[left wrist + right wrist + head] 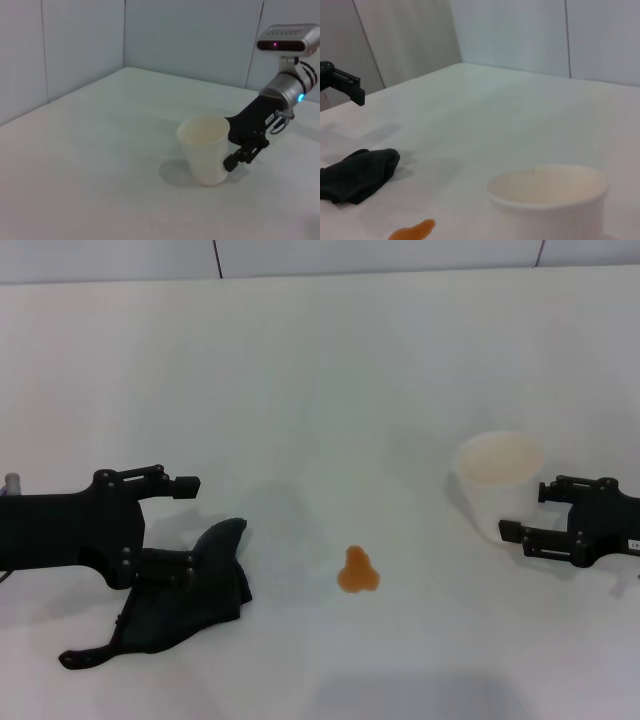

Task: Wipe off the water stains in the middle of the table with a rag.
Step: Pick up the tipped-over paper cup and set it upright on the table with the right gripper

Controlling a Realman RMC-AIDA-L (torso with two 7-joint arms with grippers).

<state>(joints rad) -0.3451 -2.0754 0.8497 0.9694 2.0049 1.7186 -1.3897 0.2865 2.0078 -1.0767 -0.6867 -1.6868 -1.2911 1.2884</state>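
The water stain (358,571) is a small orange lobed blot on the white table (320,370), near the middle front; it also shows in the right wrist view (412,231). The dark rag (190,600) lies crumpled on the table to the stain's left and shows in the right wrist view (357,174). My left gripper (185,525) is open, just left of the rag, with its lower finger (170,565) over the rag's left edge. My right gripper (528,512) is open at the far right, beside the cup.
A translucent whitish plastic cup (498,475) stands upright at the right, touching or nearly touching my right gripper's fingers; it shows in the left wrist view (204,149) and the right wrist view (550,200). A wall runs behind the table's far edge.
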